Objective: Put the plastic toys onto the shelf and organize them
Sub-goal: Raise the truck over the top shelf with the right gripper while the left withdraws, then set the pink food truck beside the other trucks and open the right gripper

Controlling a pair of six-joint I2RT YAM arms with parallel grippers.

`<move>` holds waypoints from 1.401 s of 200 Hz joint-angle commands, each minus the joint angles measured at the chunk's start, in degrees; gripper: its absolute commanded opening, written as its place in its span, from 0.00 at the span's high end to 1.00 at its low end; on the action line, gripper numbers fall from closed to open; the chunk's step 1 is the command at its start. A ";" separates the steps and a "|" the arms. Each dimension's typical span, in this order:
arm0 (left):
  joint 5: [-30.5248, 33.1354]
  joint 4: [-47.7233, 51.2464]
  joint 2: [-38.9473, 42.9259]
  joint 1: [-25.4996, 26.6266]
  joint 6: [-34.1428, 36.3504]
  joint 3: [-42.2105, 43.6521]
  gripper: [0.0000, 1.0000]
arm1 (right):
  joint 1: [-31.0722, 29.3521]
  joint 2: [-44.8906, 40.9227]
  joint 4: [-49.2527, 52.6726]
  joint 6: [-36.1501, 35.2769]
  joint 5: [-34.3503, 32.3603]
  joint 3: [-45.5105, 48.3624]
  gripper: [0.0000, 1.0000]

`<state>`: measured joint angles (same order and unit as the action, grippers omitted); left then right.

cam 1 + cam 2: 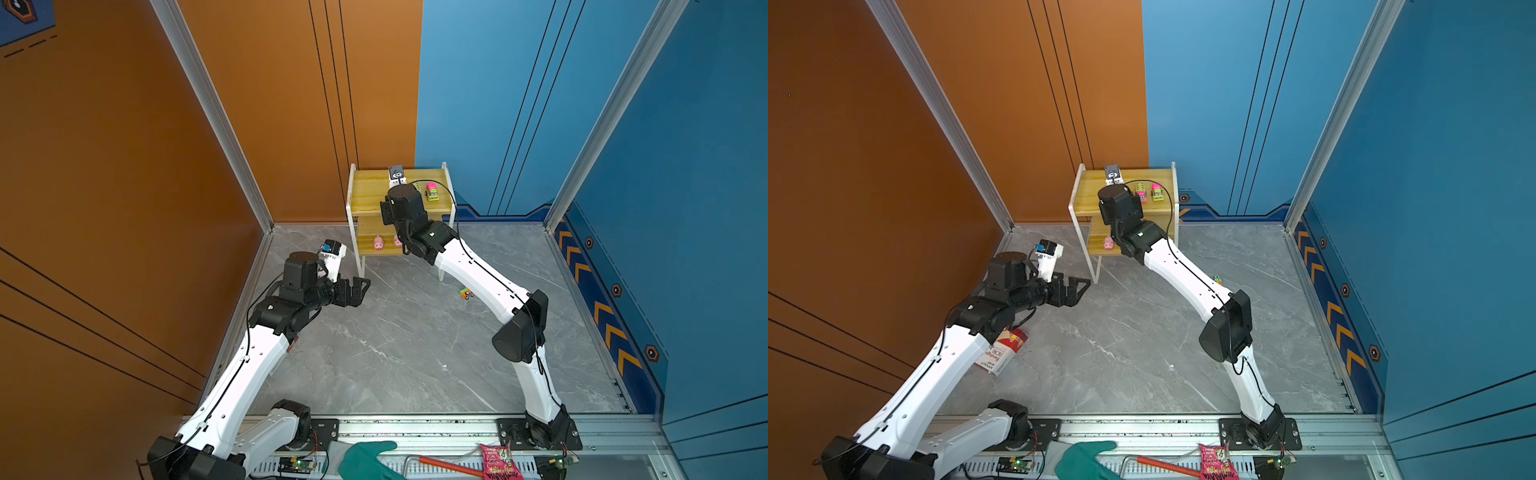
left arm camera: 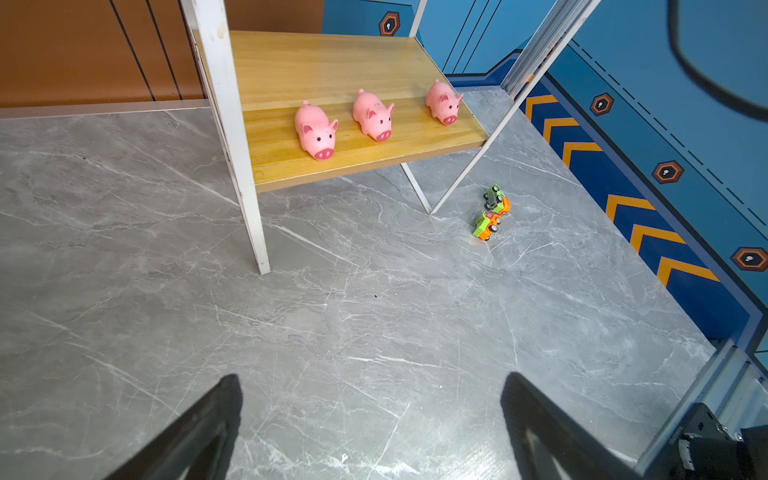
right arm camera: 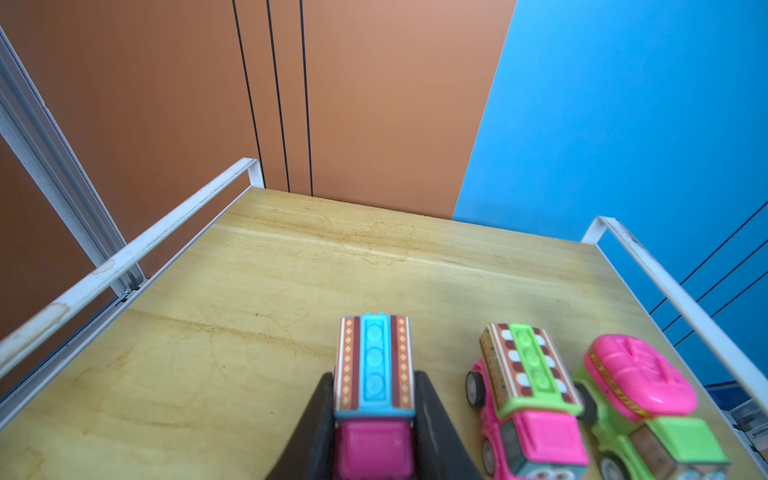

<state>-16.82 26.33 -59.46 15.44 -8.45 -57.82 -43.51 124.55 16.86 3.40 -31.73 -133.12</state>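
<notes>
Right claw (image 3: 374,388): pinched on the blue-roofed pink truck (image 3: 374,357), one finger against each flank. I cannot tell whether its wheels touch the wood. It sits over the top board (image 3: 270,270) of the shelf (image 1: 368,195), in a row with the green-striped pink truck (image 3: 528,386) and, just beside that, the green truck with a pink tank (image 3: 640,395). In both top views my right wrist hides the claw. The shelf stands upper centre of the frame, against the back wall where its orange and blue panels meet.

Left claw (image 2: 374,380): spread wide, nothing between the fingers, above bare grey floor (image 2: 374,311). In a top view it shows left of centre, near the shelf's front left leg.

Lower board (image 2: 332,66): first pig (image 2: 316,129), second pig (image 2: 374,116) and third pig (image 2: 444,102) stand side by side, apart, snouts toward the front edge.

On the floor: two green-and-orange trucks (image 2: 492,212) lie close together. In a top view they are right of centre, partly behind my right forearm.
</notes>
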 commanded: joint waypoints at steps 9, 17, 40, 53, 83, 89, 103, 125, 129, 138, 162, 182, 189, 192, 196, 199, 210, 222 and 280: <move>-1.54 -1.43 -0.21 0.38 -0.51 0.65 0.02 | 0.73 2.21 -0.73 1.45 0.21 -2.95 0.73; -1.51 -1.40 -0.22 0.36 -0.52 0.59 0.02 | 0.83 2.60 -0.82 1.38 -0.13 -3.23 0.73; -1.42 -1.41 -0.29 0.37 -0.52 0.62 0.02 | 1.23 3.14 -1.21 1.87 -0.38 -3.31 0.71; -1.46 -1.42 -0.39 0.37 -0.60 0.65 0.02 | 1.39 3.51 -1.50 1.68 -0.74 -3.69 0.69; -1.59 -1.45 -0.39 0.45 -0.69 0.76 0.02 | 1.75 3.86 -1.92 1.61 -0.41 -4.33 0.65; -1.61 -1.46 -0.39 0.46 -0.69 0.64 0.02 | 1.79 3.73 -2.12 1.67 -0.31 -4.35 0.64; -1.49 -1.45 -0.35 0.44 -0.65 0.75 0.02 | 1.65 3.34 -2.37 1.57 0.14 -4.36 0.59; -1.48 -1.45 -0.39 0.43 -0.61 0.78 0.02 | 1.32 2.56 -2.66 1.31 0.83 -4.31 0.52; -1.62 -1.45 -0.39 0.42 -0.65 0.76 0.02 | 1.22 2.31 -2.79 1.13 0.94 -4.34 0.51; -1.67 -1.45 -0.45 0.41 -0.61 0.71 0.02 | 0.88 1.83 -3.11 0.58 0.89 -4.34 0.49; -1.96 -1.45 -0.66 0.40 -0.61 0.75 0.02 | -0.03 0.12 -3.87 -0.80 1.07 -4.28 0.44; -1.98 -1.45 -0.64 0.43 -0.52 0.73 0.02 | -1.04 -1.51 -4.49 -2.39 1.09 -4.06 0.41; -1.98 -1.43 -0.66 0.45 -0.43 0.78 0.02 | -1.49 -2.19 -4.84 -3.01 0.93 -3.84 0.40; -1.98 -1.45 -0.66 0.43 -0.43 0.74 0.02 | -1.67 -2.39 -4.94 -3.26 0.82 -3.71 0.39; -1.91 -1.47 -0.67 0.38 -0.48 0.70 0.02 | -1.93 -2.79 -5.12 -3.52 0.66 -3.57 0.39; -1.90 -1.44 -0.68 0.42 -0.50 0.77 0.02 | -2.01 -3.02 -5.29 -3.74 0.50 -3.41 0.38; -1.86 -1.44 -0.77 0.38 -0.54 0.78 0.02 | -2.62 -4.29 -5.97 -4.72 -0.03 -2.71 0.37; -1.89 -1.43 -0.84 0.28 -0.52 0.77 0.02 | -3.21 -5.33 -7.49 -5.94 -0.65 -1.19 0.37; -1.41 -1.45 -0.68 0.29 -0.73 0.87 0.02 | -4.87 -16.74 -12.66 -9.81 -2.97 10.95 0.33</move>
<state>-17.21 26.28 -60.01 15.44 -8.62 -57.74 -48.29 113.21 8.10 -3.88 -32.16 -128.03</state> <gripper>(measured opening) 0.981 0.663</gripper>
